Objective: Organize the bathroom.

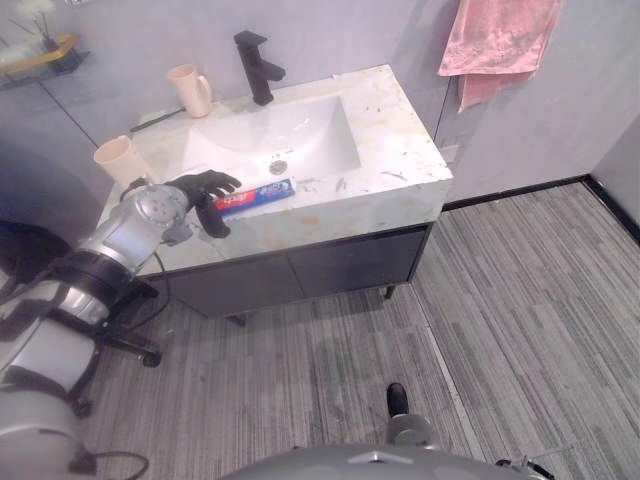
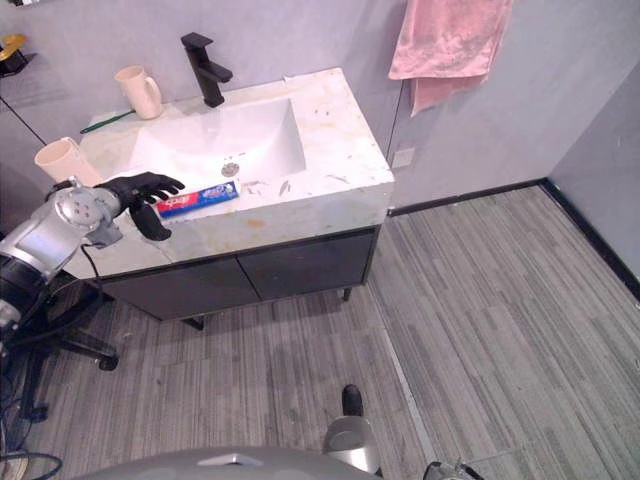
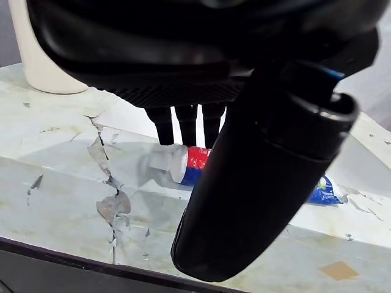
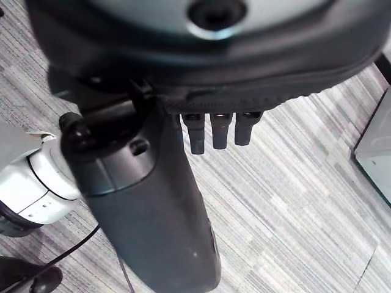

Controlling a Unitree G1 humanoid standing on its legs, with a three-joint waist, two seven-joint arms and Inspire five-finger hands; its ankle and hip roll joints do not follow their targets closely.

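A blue and red toothpaste tube (image 1: 256, 194) with a white cap lies on the marble counter (image 1: 400, 160) in front of the sink basin (image 1: 285, 135). My left hand (image 1: 205, 190) hovers at the tube's capped end, fingers straight over it and thumb (image 3: 256, 183) reaching down in front, open and not closed on it. The left wrist view shows the tube (image 3: 189, 166) lying past the fingers. One beige cup (image 1: 120, 160) stands just left of the hand, a second beige mug (image 1: 190, 90) near the black faucet (image 1: 256, 66). My right hand (image 4: 214, 131) hangs over the floor, fingers straight.
A green toothbrush (image 1: 155, 120) lies on the counter near the back mug. A pink towel (image 1: 497, 45) hangs on the wall at right. A dark cabinet (image 1: 300, 270) sits under the counter. A shelf with a yellow tray (image 1: 40, 55) is at upper left.
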